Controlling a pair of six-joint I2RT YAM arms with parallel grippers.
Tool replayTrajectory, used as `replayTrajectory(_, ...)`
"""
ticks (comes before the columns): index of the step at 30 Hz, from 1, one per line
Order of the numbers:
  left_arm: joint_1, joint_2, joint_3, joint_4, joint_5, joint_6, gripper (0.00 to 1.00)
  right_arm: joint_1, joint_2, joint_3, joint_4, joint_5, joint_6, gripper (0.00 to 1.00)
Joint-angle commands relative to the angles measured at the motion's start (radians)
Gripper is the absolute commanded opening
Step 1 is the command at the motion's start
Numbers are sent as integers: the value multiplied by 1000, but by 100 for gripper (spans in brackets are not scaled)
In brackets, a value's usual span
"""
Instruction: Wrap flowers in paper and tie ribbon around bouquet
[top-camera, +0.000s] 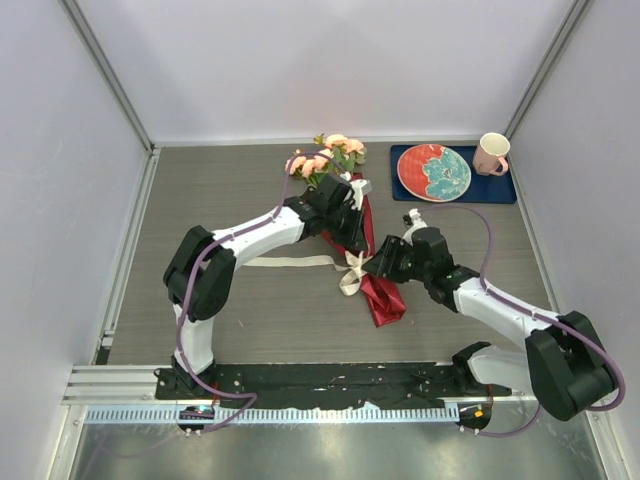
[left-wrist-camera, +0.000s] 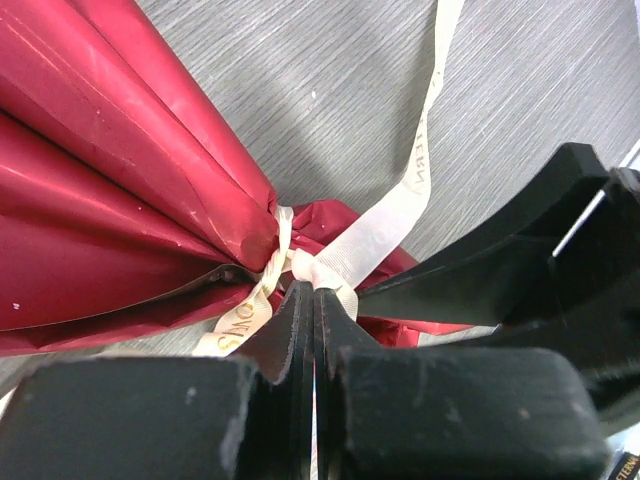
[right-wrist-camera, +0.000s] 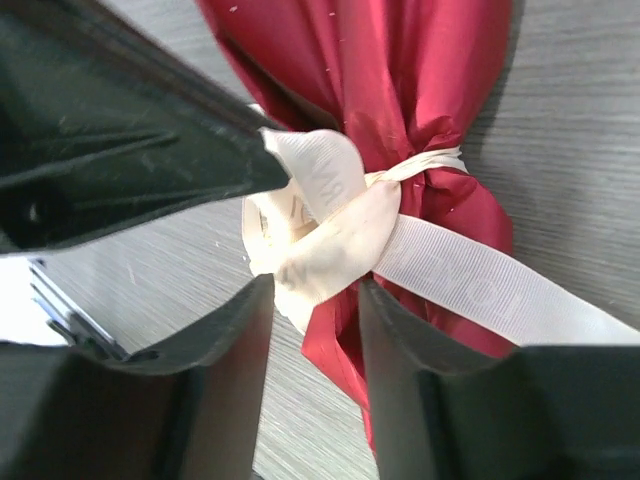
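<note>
While the left gripper (left-wrist-camera: 313, 296) pinches the ribbon (left-wrist-camera: 419, 172), the right gripper (right-wrist-camera: 315, 292) stands parted.

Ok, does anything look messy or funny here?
The ribbon round the bouquet is a lumpy tangle, not a neat bow, and one long end trails across the table. The paper below the tie looks crumpled.

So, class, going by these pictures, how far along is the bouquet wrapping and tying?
Done: the paper is wrapped as a cone round the flowers, with the ribbon cinched round its narrow part. In hand: the left fingers are shut on the ribbon at the knot; the right fingers stand open around it. Left: probably tightening and finishing the tie.
</note>
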Motion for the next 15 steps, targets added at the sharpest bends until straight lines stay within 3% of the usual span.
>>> replayTrajectory(1,7,-10,11,57,29,-25,0,-3,-101,82,-113,-16,-220,51)
replayTrajectory(7,15,18,61,11,42,-28,0,-3,-118,127,-161,24,-344,63)
replayTrajectory(10,25,29,66,3,61,-45,0,-2,-72,99,-9,33,-356,70)
replayTrajectory(15,35,46,64,6,98,-71,0,1,34,96,108,79,-375,72)
